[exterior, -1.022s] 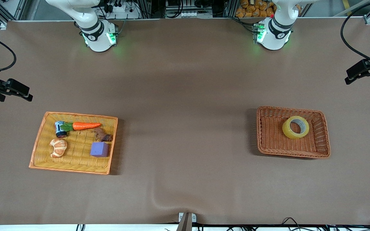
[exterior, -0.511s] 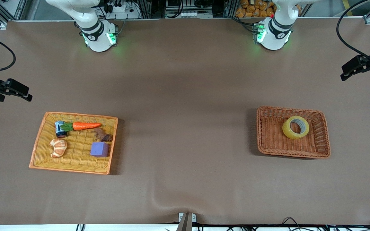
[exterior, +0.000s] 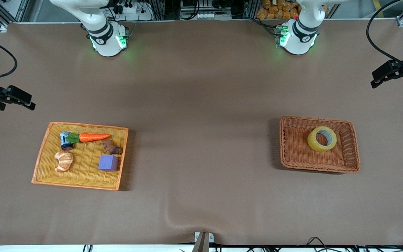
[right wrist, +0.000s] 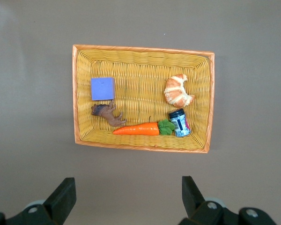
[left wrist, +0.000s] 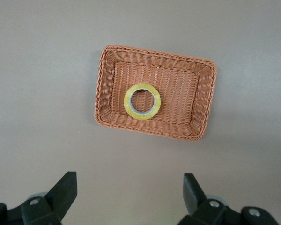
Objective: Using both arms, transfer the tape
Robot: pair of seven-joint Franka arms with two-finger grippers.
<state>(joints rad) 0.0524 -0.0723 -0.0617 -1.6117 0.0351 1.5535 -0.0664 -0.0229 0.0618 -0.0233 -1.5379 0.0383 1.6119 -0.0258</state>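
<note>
With the tape (exterior: 322,139) lying flat in the brown basket (exterior: 348,164), the left gripper (left wrist: 130,197), spread wide high above it, should drop straight and pinch one wall, while the right gripper (right wrist: 129,196) waits open.

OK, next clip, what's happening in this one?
Nothing is being handled yet. The yellowish translucent tape roll lies flat in the brown wicker basket toward the left arm's end of the table. The left tool hangs open high above that basket. The right tool hangs open above the yellow wicker tray, which holds an orange carrot, a croissant, a purple cube, a small jar and a brown figure.
</note>
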